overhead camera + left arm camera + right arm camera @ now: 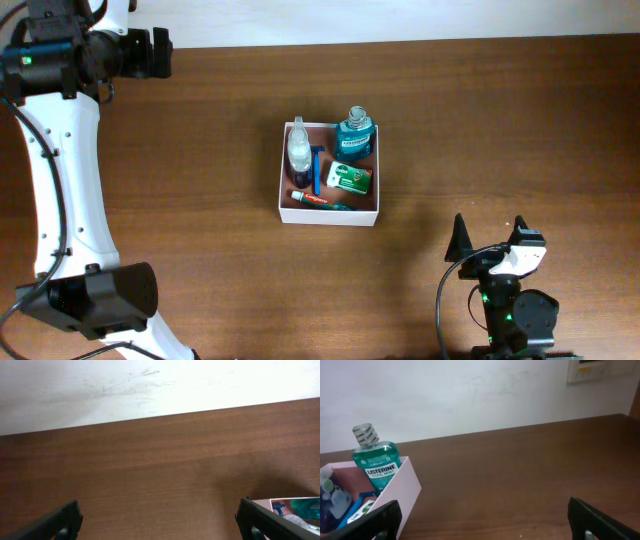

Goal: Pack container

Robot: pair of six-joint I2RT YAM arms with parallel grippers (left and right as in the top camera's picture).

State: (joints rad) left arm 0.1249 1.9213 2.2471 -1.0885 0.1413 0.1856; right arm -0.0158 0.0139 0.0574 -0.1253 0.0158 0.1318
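**Packed container at table centre, both arms standing clear**

The dark brown wooden table (500, 130) carries one task object. The white-shelled left arm (60, 170) runs along the table's left edge. At the far left corner the left gripper (159, 527) has its jaws spread wide over bare wood and holds nothing. The right gripper (490, 238) sits at the near edge, likewise wide and empty.

The container (330, 216), a square shallow box with thin white walls and a reddish-brown floor, stands near the table's centre, well apart from both grippers. It holds five items:

- a teal mouthwash bottle with a grey cap (355, 133), upright in the far right corner
- a clear spray bottle (299, 150) against the left wall, upright or lying cannot be told
- a small green rectangular packet (351, 178), right of centre
- a red-and-white tube (315, 200) along the near wall
- a blue razor (317, 172) between spray bottle and packet

No loose item is visible on the table, so packing appears essentially complete. If an item needs settling, the better approach is probably from directly above, with the jaws aligned to the item's long axis. The fingers should keep off the thin walls, which would likely flex or slide under a sideways push. They should also stay clear of the mouthwash bottle, the tallest piece and probably the easiest to topple.
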